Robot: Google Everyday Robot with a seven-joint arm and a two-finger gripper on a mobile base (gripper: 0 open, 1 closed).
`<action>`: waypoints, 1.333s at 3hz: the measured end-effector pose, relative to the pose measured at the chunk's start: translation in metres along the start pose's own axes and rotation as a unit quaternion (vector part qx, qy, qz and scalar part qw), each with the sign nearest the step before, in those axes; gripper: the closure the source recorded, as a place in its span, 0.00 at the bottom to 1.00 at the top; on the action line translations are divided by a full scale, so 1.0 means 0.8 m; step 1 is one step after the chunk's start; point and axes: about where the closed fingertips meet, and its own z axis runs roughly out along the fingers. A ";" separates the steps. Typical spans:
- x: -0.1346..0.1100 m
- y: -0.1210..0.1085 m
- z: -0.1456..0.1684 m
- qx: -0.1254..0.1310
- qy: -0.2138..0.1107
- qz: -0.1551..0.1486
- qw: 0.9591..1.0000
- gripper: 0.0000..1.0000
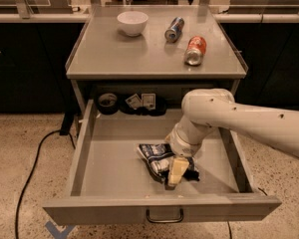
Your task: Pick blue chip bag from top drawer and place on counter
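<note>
The blue chip bag [157, 157] lies crinkled on the floor of the open top drawer [114, 153], right of its middle. My gripper [173, 173] reaches down into the drawer from the right, its cream fingers [175, 169] at the bag's right end, over the foil. The counter [139, 54] above the drawer is a flat grey tabletop. The drawer's dark loop handle [164, 216] shows on the front.
On the counter stand a white bowl [132, 22], a blue-silver can [174, 29] lying down and an orange-red soda can [195, 50] lying down. A dark roll [107, 102] and small packets [142, 101] sit at the drawer's back. A black cable [35, 158] runs on the floor left.
</note>
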 end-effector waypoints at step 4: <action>-0.001 -0.024 -0.062 0.014 -0.040 0.034 0.999 1.00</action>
